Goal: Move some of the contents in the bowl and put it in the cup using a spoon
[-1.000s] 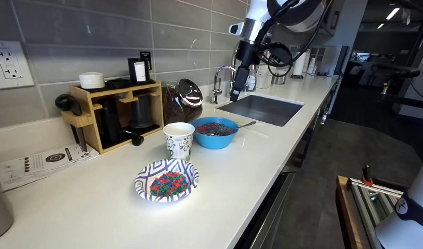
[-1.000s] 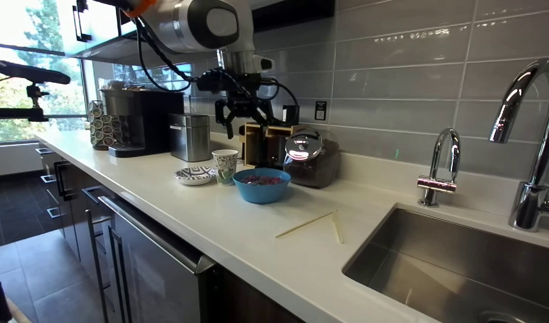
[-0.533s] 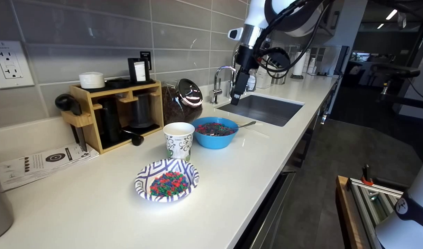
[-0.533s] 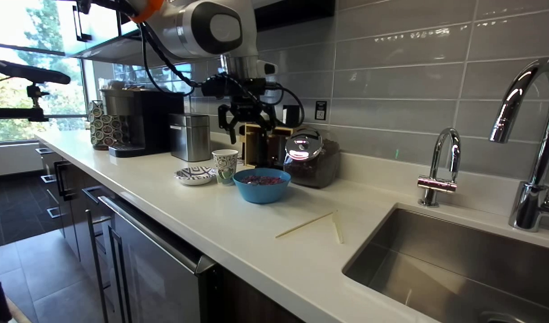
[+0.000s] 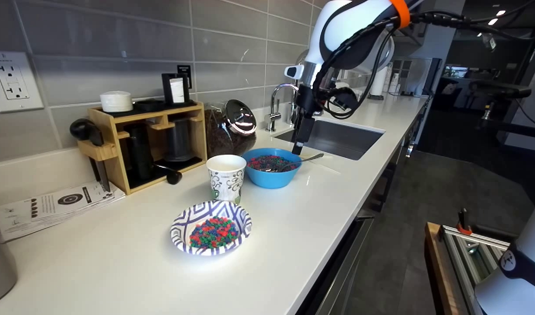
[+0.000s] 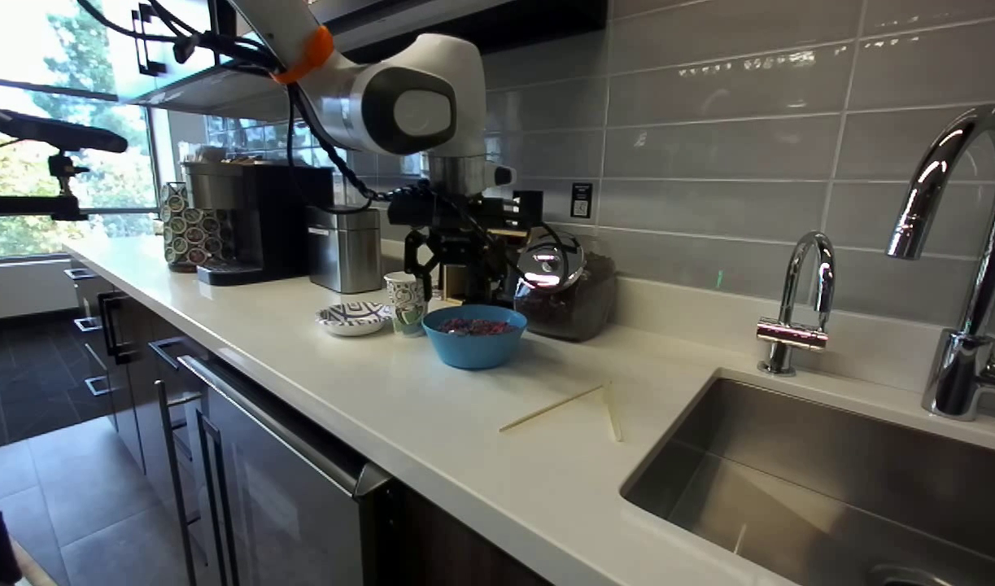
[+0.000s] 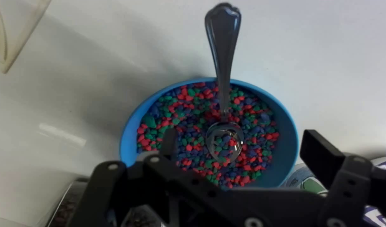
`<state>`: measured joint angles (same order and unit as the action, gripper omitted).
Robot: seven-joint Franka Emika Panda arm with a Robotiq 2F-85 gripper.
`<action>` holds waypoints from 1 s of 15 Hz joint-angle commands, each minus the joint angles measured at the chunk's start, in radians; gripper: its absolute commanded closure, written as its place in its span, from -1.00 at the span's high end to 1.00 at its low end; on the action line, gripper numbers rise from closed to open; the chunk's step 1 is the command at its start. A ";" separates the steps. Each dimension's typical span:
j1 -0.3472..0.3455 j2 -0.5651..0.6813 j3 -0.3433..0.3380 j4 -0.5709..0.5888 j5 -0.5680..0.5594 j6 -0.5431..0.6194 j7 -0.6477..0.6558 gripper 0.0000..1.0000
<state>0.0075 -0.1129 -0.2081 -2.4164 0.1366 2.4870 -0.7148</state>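
Observation:
A blue bowl holds small red, green and blue pebbles. A metal spoon lies in it, its handle sticking out over the rim and a few pebbles in its scoop. My gripper is open and empty above the bowl; in the wrist view the spoon's scoop shows between the fingers. A white patterned paper cup stands beside the bowl; in the wrist view the cup is mostly hidden behind a finger.
A purple-and-white patterned paper bowl with pebbles stands near the cup. A glass jar and a wooden organizer stand by the wall. Thin sticks lie between the bowl and the sink.
My gripper has come down from well above the counter to just over the blue bowl, still open. The bowl, spoon and cup have not moved.

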 commanded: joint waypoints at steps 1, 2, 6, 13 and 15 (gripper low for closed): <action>-0.013 0.050 0.013 -0.014 0.113 0.096 -0.123 1.00; -0.016 0.065 0.017 -0.010 0.136 0.112 -0.147 1.00; -0.029 0.107 0.038 -0.004 0.211 0.158 -0.235 1.00; -0.060 0.139 0.078 0.007 0.249 0.154 -0.274 0.08; -0.066 0.140 0.082 0.008 0.247 0.155 -0.273 -0.24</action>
<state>-0.0331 0.0118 -0.1496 -2.4143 0.3588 2.6293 -0.9591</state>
